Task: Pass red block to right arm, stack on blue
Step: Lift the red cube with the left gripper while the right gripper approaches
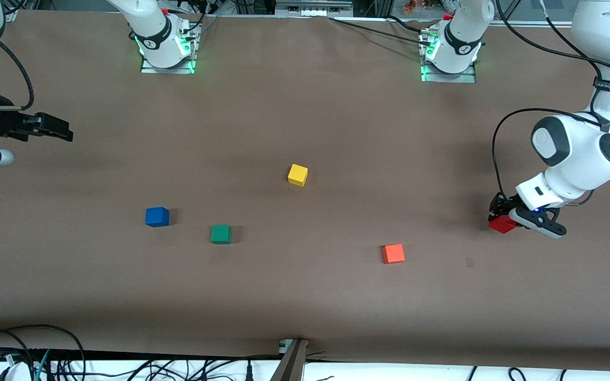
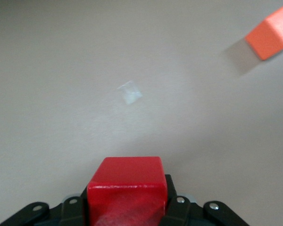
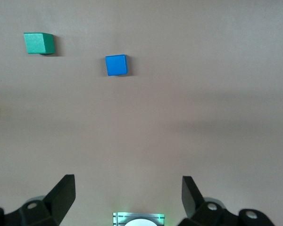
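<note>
The left gripper point(image 1: 502, 219) was clamped on the red block point(image 1: 502, 224) near the tabletop's left-arm edge. The right gripper point(image 1: 56, 128) waited, fingers apart. Next, I judged, came carrying it toward the handover.

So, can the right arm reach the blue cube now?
Probably yes: the right tool is open and holds nothing, and bare table lies between it and the blue cube. The green cube stands apart.

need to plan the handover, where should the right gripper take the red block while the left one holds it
Probably by the half of the red block that sticks out past the left gripper, which is shut on its other end. The open right gripper should approach that exposed end head-on and close on two flat faces the left fingers leave bare.
</note>
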Robot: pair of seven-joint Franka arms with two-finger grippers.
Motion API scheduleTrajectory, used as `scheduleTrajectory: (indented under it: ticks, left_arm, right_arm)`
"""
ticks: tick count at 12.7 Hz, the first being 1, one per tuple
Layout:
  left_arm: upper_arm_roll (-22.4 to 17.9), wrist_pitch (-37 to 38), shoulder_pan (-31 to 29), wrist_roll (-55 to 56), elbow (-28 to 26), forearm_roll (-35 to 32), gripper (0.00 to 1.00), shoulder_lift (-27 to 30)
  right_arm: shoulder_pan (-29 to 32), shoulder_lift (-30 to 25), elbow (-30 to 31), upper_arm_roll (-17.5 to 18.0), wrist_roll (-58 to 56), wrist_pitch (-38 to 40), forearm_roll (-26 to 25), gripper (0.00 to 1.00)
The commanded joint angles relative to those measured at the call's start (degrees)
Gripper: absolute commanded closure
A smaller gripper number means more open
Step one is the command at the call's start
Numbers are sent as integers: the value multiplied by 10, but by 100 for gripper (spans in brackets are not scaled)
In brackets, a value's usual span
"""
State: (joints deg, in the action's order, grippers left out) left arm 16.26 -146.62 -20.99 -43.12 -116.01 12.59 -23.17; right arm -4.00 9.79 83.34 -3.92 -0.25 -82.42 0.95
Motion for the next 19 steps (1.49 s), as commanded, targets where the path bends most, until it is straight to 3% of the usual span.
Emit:
scheduleTrajectory:
  ticks: [1,2,4,8,10,15,19]
  left_arm:
    - [93,32,-79,-112,14,80,92,1]
    - [124,47,-105,-149,16,121,92,-4]
    - [139,79,-119,-226,31,185,92,-20]
    - [139,198,-119,-382,109,291,91,-58]
    - [139,256,-120,-407,148,298,90,-72]
    - [141,309,-95,-619,172,471,89,-112]
    - [176,332,-61,-758,189,584,90,-161]
  right_arm:
    - [0,22,-7,2,-4,2,-2,0]
    - [-4,24,-7,3,-5,6,-2,0]
    - [-13,31,-6,4,-2,1,25,0]
    - [-32,86,-8,4,8,-26,189,0]
    - [-45,109,-6,4,7,-68,281,0]
    - [-54,188,-5,4,-10,-96,531,0]
    - [-116,252,-4,4,-55,-159,739,0]
